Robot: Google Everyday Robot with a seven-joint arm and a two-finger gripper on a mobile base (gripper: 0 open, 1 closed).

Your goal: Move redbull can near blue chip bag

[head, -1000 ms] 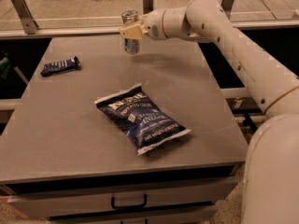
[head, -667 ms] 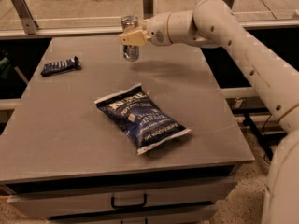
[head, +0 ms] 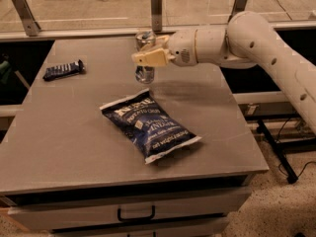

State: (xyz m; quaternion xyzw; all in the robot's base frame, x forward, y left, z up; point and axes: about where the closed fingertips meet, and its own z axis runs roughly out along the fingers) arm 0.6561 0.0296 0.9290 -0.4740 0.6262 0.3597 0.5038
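The redbull can (head: 144, 74) is a slim silver-and-blue can with a silver top, held upright in my gripper (head: 146, 56) over the table's middle back. The gripper's cream fingers (head: 148, 59) are shut around the can's upper half, and its base hangs just above the tabletop. The blue chip bag (head: 149, 124) is a large puffy navy bag with white lettering, lying flat at the table's centre. The can is just behind the bag's far end, a short gap away. My white arm reaches in from the right.
A small narrow dark blue snack wrapper (head: 62, 70) lies at the far left of the grey table (head: 59, 142). A glass railing with metal posts (head: 156, 8) runs behind the table. A drawer with a handle (head: 135, 213) is below the front edge.
My gripper has carried the can forward, from the table's back edge toward the chip bag. The bag and wrapper have not moved.
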